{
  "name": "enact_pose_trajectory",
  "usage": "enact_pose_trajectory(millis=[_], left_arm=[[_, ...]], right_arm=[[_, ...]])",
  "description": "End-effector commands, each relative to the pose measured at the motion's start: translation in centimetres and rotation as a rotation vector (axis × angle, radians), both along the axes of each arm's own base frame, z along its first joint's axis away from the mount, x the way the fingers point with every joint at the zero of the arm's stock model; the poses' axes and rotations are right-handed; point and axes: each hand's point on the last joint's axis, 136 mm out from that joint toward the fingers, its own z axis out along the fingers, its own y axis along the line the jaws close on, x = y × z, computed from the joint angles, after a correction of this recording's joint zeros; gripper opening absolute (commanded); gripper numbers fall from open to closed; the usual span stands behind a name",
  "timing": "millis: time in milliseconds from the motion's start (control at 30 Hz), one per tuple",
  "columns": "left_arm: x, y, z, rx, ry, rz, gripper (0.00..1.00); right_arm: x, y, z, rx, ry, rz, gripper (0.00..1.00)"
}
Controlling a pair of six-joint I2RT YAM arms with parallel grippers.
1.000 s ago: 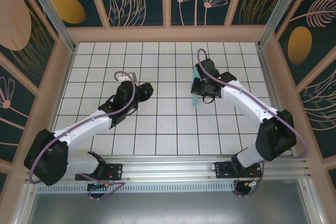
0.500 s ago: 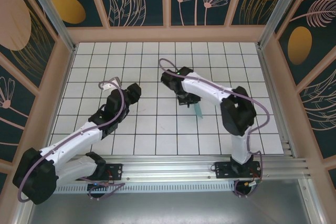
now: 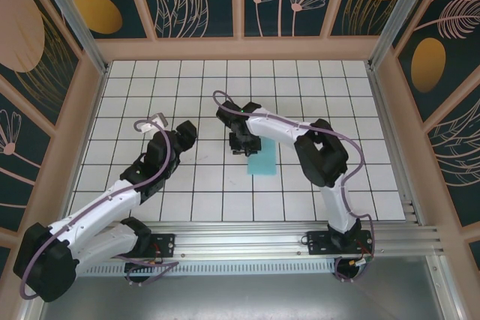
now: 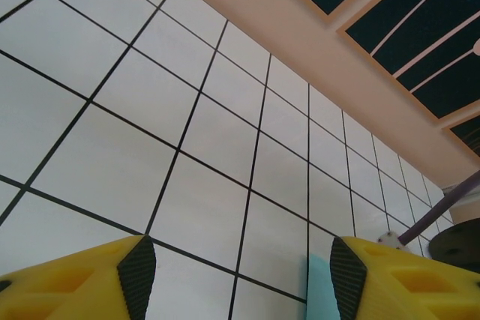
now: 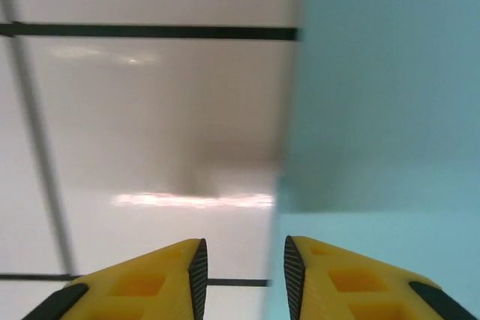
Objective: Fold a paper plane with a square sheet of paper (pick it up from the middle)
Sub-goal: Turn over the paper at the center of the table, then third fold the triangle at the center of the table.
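The light teal-blue sheet of paper [image 3: 262, 157] lies flat on the white grid table as a small folded rectangle, near the middle. My right gripper [image 3: 241, 142] hovers low at its upper left corner. In the right wrist view the right gripper [image 5: 241, 275] is open by a narrow gap, and the left edge of the paper [image 5: 390, 110] runs down between the jaws. My left gripper [image 3: 184, 136] is about three tiles left of the paper. Seen from the left wrist, the left gripper [image 4: 241, 271] is open over bare tiles, with a sliver of the paper [image 4: 321, 296] beside its right finger.
Wooden walls [image 3: 240, 49] fence the table at the back and both sides. The right arm [image 3: 322, 151] reaches across just right of the paper. A purple cable [image 4: 442, 207] and part of the right arm show at the right in the left wrist view.
The right arm swung left and brought the paper to the middle. The paper, held on edge before, now lies flat, and the right jaws have parted. The left arm drew back and its jaws widened.
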Motion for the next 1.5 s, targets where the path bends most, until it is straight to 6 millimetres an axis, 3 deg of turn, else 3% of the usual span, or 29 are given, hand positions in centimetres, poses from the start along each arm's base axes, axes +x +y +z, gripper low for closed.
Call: enact_pose_trajectory(millis=[0, 133, 300, 400, 500, 733, 1467], left_arm=[[0.2, -1.5, -0.2, 0.003, 0.004, -0.086, 0.65], [0.9, -6.9, -0.4, -0.039, 0.023, -0.329, 0.58], [1.8, -15.0, -2.0, -0.134, 0.120, -0.668, 0.40], [2.6, -18.4, -4.6, -0.148, 0.227, -0.773, 0.33], [3.1, -21.0, -7.3, -0.123, 0.325, -0.833, 0.29], [3.2, -22.8, -11.6, -0.125, 0.447, -0.838, 0.27], [2.6, -23.0, -15.7, -0.113, 0.547, -0.813, 0.27]], right_arm=[[0.9, 1.7, 5.8, 0.248, -0.101, 0.016, 0.40], [1.8, -2.6, 8.3, 0.382, -0.206, -0.093, 0.43], [1.4, -8.8, 6.7, 0.535, -0.221, -0.241, 0.42], [0.8, -11.3, 5.5, 0.572, -0.216, -0.290, 0.42], [0.1, -11.9, 4.5, 0.666, -0.190, -0.287, 0.44], [-0.3, -11.6, 2.3, 0.696, -0.124, -0.239, 0.44], [1.9, -9.6, -0.2, 0.796, -0.026, -0.117, 0.39]])
